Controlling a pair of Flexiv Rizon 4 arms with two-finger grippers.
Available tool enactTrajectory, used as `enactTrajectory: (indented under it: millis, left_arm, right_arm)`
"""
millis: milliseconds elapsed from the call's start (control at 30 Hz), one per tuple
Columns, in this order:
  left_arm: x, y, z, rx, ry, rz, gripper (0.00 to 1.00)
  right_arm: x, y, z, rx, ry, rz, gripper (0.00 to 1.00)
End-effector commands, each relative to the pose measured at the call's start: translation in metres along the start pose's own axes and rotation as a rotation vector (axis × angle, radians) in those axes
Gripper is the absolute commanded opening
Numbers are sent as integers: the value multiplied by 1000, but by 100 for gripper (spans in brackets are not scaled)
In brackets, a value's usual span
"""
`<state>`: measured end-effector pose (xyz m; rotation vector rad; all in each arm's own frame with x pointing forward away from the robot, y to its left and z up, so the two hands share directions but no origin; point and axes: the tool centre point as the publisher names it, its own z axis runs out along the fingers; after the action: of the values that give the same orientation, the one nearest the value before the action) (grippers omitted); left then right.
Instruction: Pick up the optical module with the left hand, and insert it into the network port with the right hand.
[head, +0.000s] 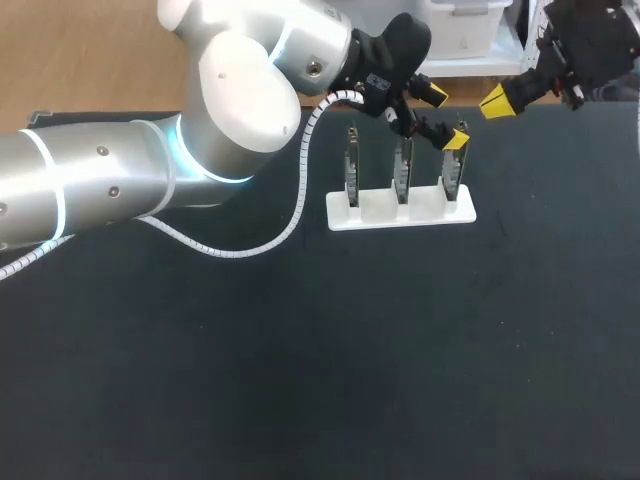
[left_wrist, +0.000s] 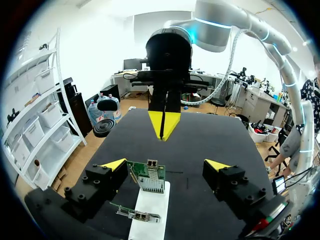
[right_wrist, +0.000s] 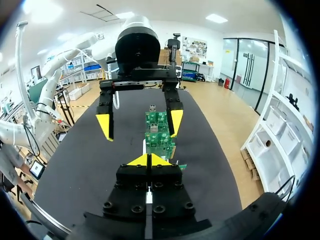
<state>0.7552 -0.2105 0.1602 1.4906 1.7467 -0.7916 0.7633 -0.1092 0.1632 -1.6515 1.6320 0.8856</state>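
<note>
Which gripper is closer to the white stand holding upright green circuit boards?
Left. The left gripper hangs over the right end of the white plastic stand, one green circuit board between its open fingers; the right gripper sits shut, past that end.

A stand (head: 400, 212) sits on the desk (head: 300, 380), in the far half and a little right of the middle. Three boards stand upright in it, in one row: the left board (head: 352, 170), the middle board (head: 402, 170) and the right board (head: 452, 178). The left arm (head: 100, 190) comes in over the desk's left side. Its jaws hang above the right end of the row, with a board between them. The right arm (head: 590, 40) holds its jaws to the right of the stand and behind it, apart from the boards. A cable (head: 240, 248) hangs from the left arm, left of the stand.
</note>
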Motion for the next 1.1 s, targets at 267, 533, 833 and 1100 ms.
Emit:
enactTrajectory:
  millis: [267, 533, 833, 1100]
  left_arm:
    - [0, 1, 0, 2, 1, 1, 100]
    - [-1, 1, 0, 3, -3, 6, 100]
    - [-3, 4, -6, -11, -12, 8, 100]
    - [-3, 15, -24, -88, -13, 8, 100]
  right_arm:
    - [3, 9, -6, 46, 8, 4, 0]
    - [4, 7, -7, 45, 14, 3, 0]
    - [4, 6, -8, 44, 18, -1, 0]
    - [2, 9, -13, 49, 23, -7, 0]
